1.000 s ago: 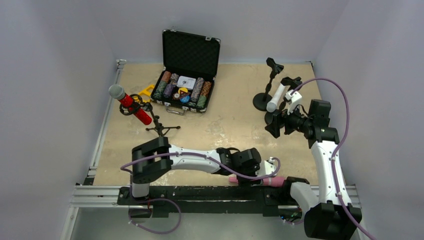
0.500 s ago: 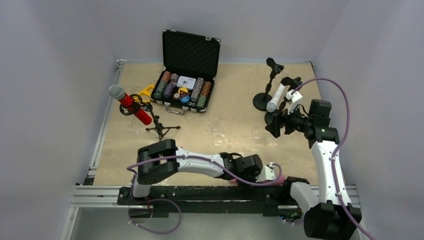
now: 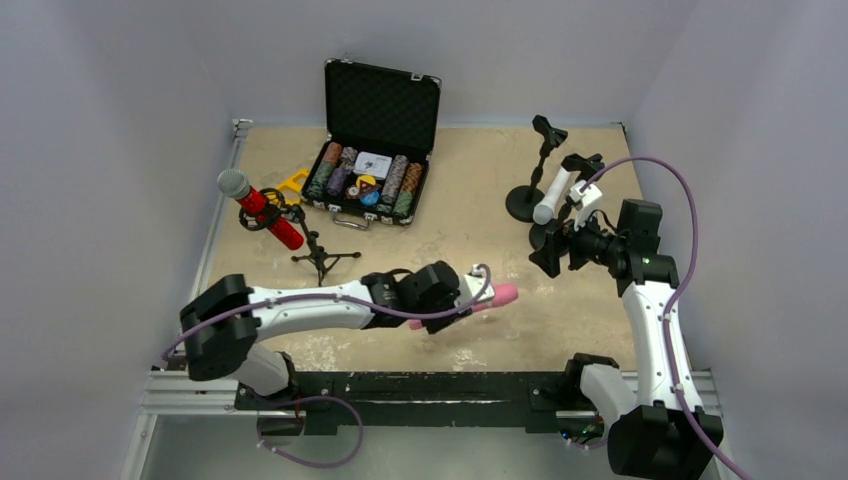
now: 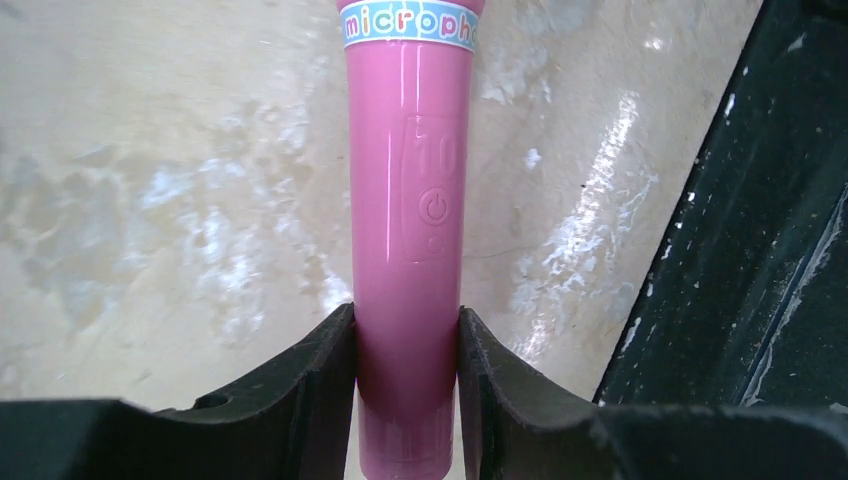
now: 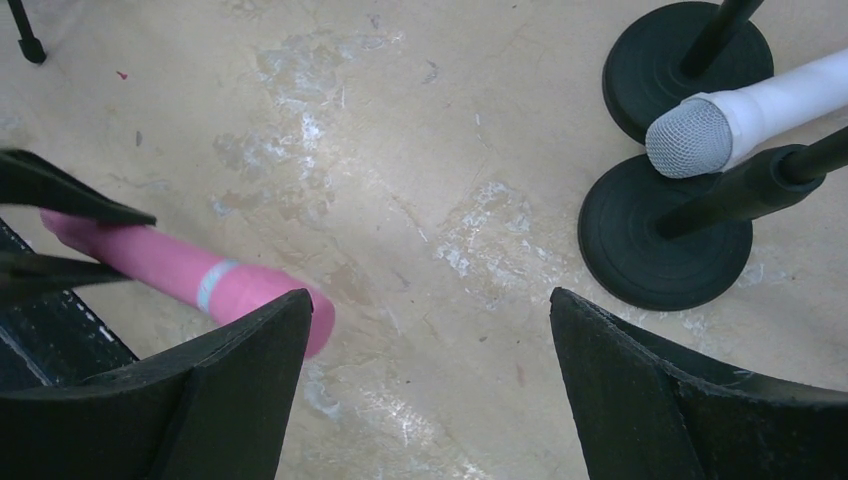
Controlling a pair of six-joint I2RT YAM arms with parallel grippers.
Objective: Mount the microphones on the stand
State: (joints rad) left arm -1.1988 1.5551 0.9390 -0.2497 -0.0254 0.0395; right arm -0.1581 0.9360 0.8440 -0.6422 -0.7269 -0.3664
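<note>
My left gripper (image 3: pixel 462 300) is shut on the pink microphone (image 3: pixel 492 297) and holds it above the table's middle, head pointing right. In the left wrist view the pink barrel (image 4: pixel 408 210) sits clamped between both fingers. It also shows in the right wrist view (image 5: pixel 180 270). The red microphone (image 3: pixel 262 210) sits clipped in the tripod stand (image 3: pixel 318 252) at left. The white microphone (image 3: pixel 555 192) rests in a round-base stand (image 3: pixel 545 232) at right; it shows in the right wrist view (image 5: pixel 740 112). A second round-base stand (image 3: pixel 527 200) with an empty clip stands behind it. My right gripper (image 3: pixel 550 250) is open, empty, beside those stands.
An open black case (image 3: pixel 372 160) of poker chips stands at the back centre. A yellow object (image 3: pixel 293 183) lies left of it. A black rail (image 3: pixel 400 385) runs along the near edge. Grey walls close in the table on three sides.
My left arm has lifted the pink microphone from the near rail at right and swung it left and forward over the table. The right arm has not moved.
</note>
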